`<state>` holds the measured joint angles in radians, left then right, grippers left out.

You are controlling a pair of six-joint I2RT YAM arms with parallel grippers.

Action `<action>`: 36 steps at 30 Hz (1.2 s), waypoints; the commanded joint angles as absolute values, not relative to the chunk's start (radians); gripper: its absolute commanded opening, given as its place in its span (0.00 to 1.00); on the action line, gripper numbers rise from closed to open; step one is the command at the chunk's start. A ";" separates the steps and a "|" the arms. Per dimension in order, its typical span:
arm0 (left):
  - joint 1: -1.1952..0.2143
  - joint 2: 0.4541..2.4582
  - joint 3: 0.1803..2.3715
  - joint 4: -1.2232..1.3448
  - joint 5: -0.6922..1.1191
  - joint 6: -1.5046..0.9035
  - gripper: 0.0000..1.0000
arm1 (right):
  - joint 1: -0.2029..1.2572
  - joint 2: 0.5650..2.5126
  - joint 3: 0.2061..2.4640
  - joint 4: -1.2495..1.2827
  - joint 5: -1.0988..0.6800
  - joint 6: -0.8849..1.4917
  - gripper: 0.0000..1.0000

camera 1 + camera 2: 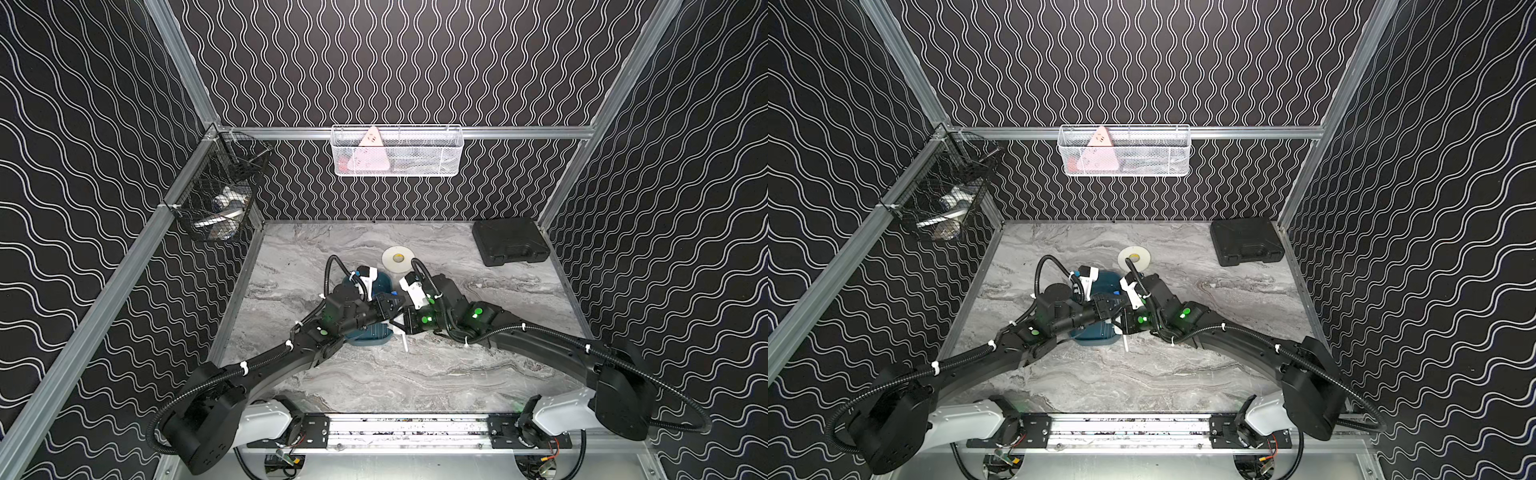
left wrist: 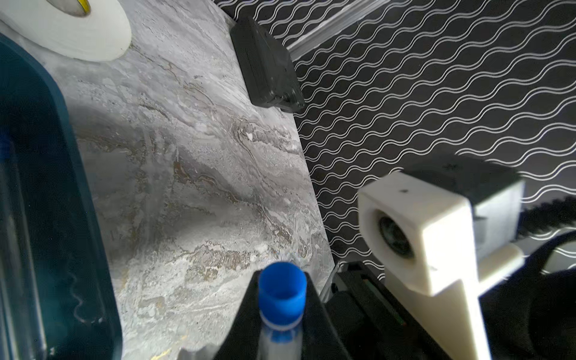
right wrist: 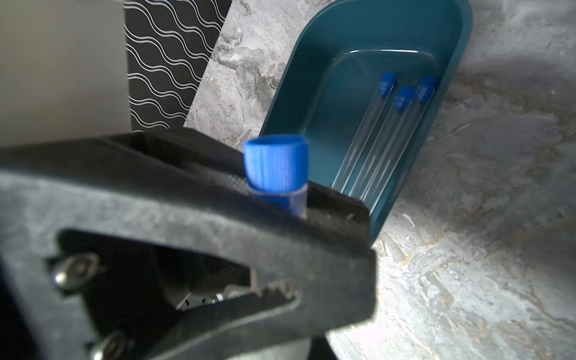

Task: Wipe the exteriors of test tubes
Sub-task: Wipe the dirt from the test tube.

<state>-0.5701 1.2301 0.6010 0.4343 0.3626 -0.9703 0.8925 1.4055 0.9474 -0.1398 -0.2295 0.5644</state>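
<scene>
Left gripper (image 2: pixel 282 297) clamped on capped test tube (image 2: pixel 281 338). Right gripper (image 1: pixel 400 324) just beside, grip hidden, cannot tell. Three tubes (image 3: pixel 383 137) lie in teal tray (image 3: pixel 304 78); tape roll (image 1: pixel 397 258), black case (image 1: pixel 513 241) farther.

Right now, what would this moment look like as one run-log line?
left gripper: shut on one test tube | teal tray: three test tubes inside | right gripper: grip unclear
</scene>
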 commanded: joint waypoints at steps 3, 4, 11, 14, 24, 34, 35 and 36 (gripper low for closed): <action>-0.547 1.231 0.609 0.471 0.377 -0.975 0.15 | 0.985 1.344 0.785 -0.102 -0.187 0.705 0.17; -0.544 1.235 0.610 0.473 0.380 -0.976 0.15 | 1.003 1.337 0.755 -0.084 -0.179 0.732 0.17; -0.536 1.242 0.601 0.483 0.391 -0.981 0.16 | 1.014 1.346 0.792 -0.103 -0.121 0.696 0.17; -0.536 1.239 0.596 0.486 0.391 -0.984 0.16 | 0.964 1.395 0.898 -0.141 -0.148 0.625 0.17; -0.532 1.224 0.603 0.463 0.389 -0.975 0.16 | 0.860 1.500 1.089 -0.229 -0.253 0.509 0.17; -0.529 1.269 0.598 0.523 0.412 -1.004 0.16 | 0.955 1.370 0.831 -0.061 -0.200 0.688 0.17; -0.527 1.272 0.599 0.526 0.415 -1.009 0.16 | 0.955 1.366 0.830 -0.052 -0.181 0.688 0.18; -0.528 1.274 0.598 0.530 0.418 -1.011 0.16 | 0.954 1.360 0.836 -0.049 -0.159 0.679 0.18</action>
